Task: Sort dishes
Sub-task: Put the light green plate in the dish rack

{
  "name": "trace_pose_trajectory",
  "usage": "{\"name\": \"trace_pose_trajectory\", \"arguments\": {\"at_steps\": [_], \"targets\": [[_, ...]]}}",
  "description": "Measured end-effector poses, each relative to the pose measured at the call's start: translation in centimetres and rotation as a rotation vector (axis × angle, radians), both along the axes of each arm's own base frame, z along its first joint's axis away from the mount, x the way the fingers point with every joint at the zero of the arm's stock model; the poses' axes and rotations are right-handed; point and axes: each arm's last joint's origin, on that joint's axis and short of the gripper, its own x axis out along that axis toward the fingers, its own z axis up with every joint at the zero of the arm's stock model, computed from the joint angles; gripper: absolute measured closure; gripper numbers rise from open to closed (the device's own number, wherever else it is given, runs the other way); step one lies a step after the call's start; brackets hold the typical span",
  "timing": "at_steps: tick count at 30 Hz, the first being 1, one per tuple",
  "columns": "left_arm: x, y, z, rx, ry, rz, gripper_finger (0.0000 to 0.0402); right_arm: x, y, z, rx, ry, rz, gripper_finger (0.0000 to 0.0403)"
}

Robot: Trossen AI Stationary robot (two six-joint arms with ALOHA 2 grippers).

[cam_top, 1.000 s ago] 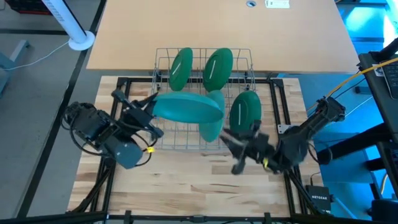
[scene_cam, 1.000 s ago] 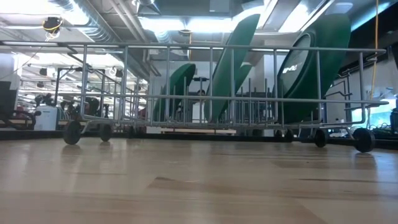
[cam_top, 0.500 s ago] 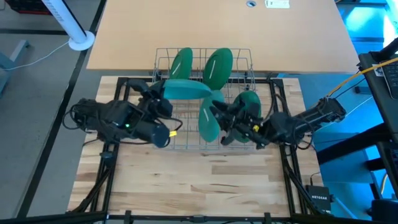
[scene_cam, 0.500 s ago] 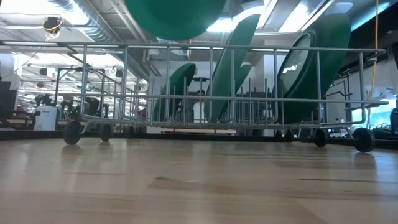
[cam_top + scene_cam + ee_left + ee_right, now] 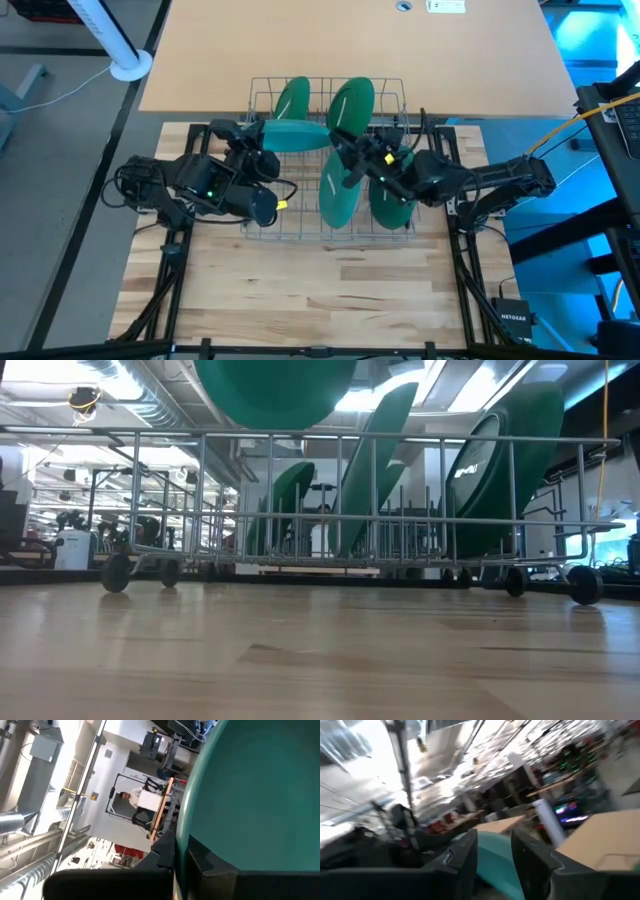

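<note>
Rack: a wire dish rack [image 5: 262, 222] stands in the middle of the wooden table [image 5: 320, 300], with little wheels under it in the low view.
Back plates: two dark green plates stand on edge at the back of the rack, the back left plate [image 5: 291, 103] and the back right plate [image 5: 351, 107].
Front plates: a teal front plate [image 5: 338, 200] stands on edge near the middle of the rack, and a dark green plate [image 5: 388, 208] stands just beside it on the right, partly hidden by the right arm.
Held plate: one teal plate [image 5: 296, 137] is up in the air over the left part of the rack, held nearly on edge. In the low view its round bottom pokes in from above the rack's top wire.
Left gripper: the left gripper [image 5: 258, 140] is pinched tight on the rim of the held teal plate. The left wrist view shows the plate right at its fingers.
Right gripper: the right gripper [image 5: 340, 153] reaches in over the middle of the rack, near the far edge of the held plate. Its fingers are partly apart with a gap between them. I cannot tell if they touch the plate.
Done so far: four plates look put away, standing in the rack.
Left to do: the fifth plate is not in a slot yet. It needs to be lowered and set between the wires in a free spot.
</note>
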Motion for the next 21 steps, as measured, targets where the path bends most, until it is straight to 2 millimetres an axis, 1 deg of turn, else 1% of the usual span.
{"name": "trace_pose_trajectory", "arguments": {"at_steps": [3, 5, 9, 12, 16, 21], "targets": [[0.0, 0.0, 0.0, 0.000, 0.001, 0.000, 0.0401, 0.2, -0.1, -0.1, 0.052, -0.040, 0.106, 0.0278], [0.0, 0.0, 0.0, 0.000, 0.000, -0.001, 0.0401, 0.4, 0.0, -0.3, 0.074, -0.034, 0.160, 0.0278], [0.0, 0.0, 0.0, -0.001, -0.002, -0.001, 0.0401, 0.9, 0.2, -1.3, 0.149, 0.010, 0.217, 0.0278], [0.0, 0.0, 0.0, -0.001, -0.003, -0.001, 0.0401, 1.1, 0.3, -1.6, 0.222, -0.002, 0.250, 0.0278], [-0.1, -0.2, 0.0, -0.003, -0.010, -0.007, 0.0401, 1.1, 0.2, -1.6, 0.244, -0.015, 0.213, 0.0278], [-0.1, -0.7, -0.1, -0.007, -0.021, -0.025, 0.0401, 0.9, -0.2, -1.7, 0.274, -0.030, 0.077, 0.0278]]}}
